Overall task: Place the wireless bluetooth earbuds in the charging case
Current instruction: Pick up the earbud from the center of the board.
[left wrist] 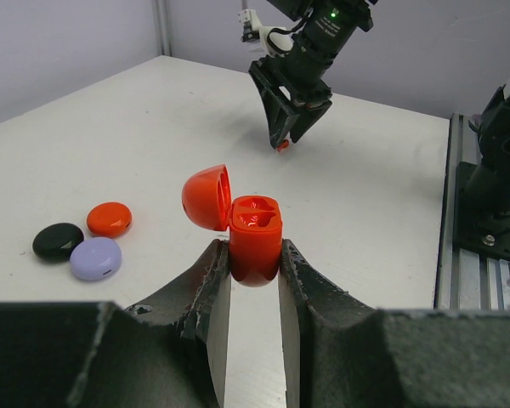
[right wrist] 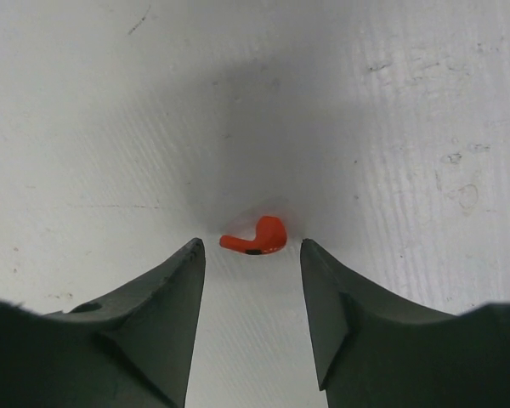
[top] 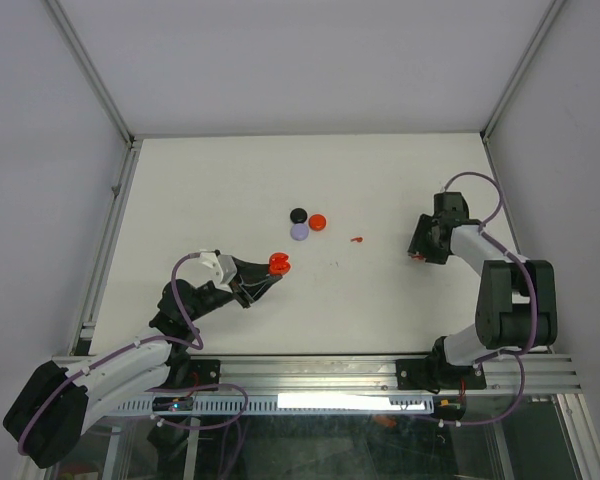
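On the white desk we see our left hand clenched on a red charging case, a little toward 7 o'clock from the desk's middle in the overhead view. The left wrist view shows it plainly: both fingers press the sides of the case body, which stands upright with its hinged lid swung open toward 9 o'clock. Inside, the two moulded wells are red; we cannot tell whether either one holds an earbud.

Our right hand sits at about 3 o'clock on the desk, pointing down at the surface. From its own wrist camera, its fingers stand apart, released, with one red earbud lying on the desk between and just beyond their tips, touching neither finger. The same earbud shows as a small red speck under that hand in the left wrist view.

A second red earbud lies alone on the desk between the centre and the right hand.

Near the middle of the desk three closed round cases cluster together: a black one, a red one and a lavender one, all touching or nearly so, lying at 12 to 1 o'clock from the held case.
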